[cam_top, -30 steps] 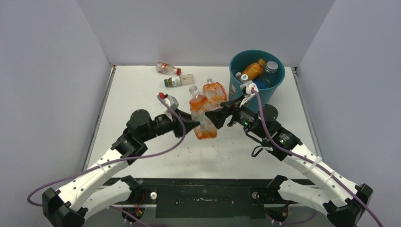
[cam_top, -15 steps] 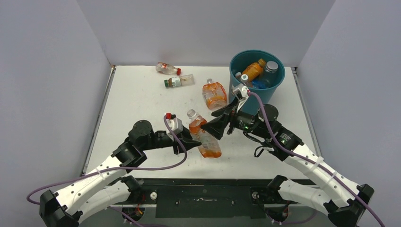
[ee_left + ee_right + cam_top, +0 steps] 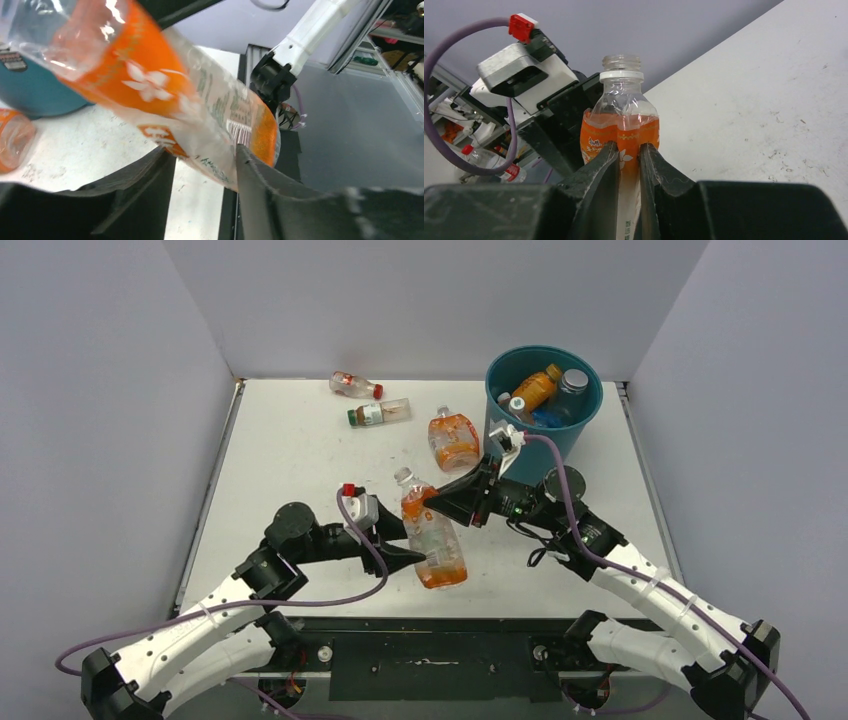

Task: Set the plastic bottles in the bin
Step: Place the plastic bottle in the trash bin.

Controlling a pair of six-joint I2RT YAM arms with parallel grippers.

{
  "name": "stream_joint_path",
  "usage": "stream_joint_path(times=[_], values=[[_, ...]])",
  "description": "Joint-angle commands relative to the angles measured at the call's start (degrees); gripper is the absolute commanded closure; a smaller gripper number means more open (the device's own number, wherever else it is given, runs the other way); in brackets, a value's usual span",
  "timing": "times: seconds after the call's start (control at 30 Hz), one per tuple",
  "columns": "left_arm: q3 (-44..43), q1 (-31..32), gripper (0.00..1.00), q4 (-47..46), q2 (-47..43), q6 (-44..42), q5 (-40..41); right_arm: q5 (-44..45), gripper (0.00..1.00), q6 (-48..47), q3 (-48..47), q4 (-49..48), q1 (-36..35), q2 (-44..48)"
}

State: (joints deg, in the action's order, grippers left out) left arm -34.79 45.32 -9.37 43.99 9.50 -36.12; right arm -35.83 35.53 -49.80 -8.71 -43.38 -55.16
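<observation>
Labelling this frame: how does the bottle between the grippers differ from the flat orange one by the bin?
Held bottle is pinched in the right gripper, body between the left gripper's fingers; flat bottle lies untouched on the table. Held bottle looks longer, slimmer; flat bottle is crushed wide. Held bottle has no cap; flat bottle's cap is unclear. Both: clear plastic, orange labels, outside the bin.

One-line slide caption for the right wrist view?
Right gripper shut on the upper label of an uncapped, orange-labelled clear plastic bottle, left arm close behind.
</observation>
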Motion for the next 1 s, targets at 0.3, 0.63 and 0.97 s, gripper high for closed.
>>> stream_joint_path(times=[0.3, 0.63, 0.97], values=[[4.84, -0.66, 0.42, -27.53, 0.5, 14.71, -3.04, 7.14, 0.95, 12.16, 13.12, -32.59, -0.58, 4.88], [1.96, -0.69, 1.0, -16.98, 2.2, 9.0, 1.34, 9.12, 0.05, 0.3, 2.22, -8.06, -0.77, 7.56], [-0.93, 0.21, 1.0, -4.69, 1.08, -0.63, 10.29, 19.16, 0.02, -19.91, -32.73, 37.94, -0.83, -4.13]])
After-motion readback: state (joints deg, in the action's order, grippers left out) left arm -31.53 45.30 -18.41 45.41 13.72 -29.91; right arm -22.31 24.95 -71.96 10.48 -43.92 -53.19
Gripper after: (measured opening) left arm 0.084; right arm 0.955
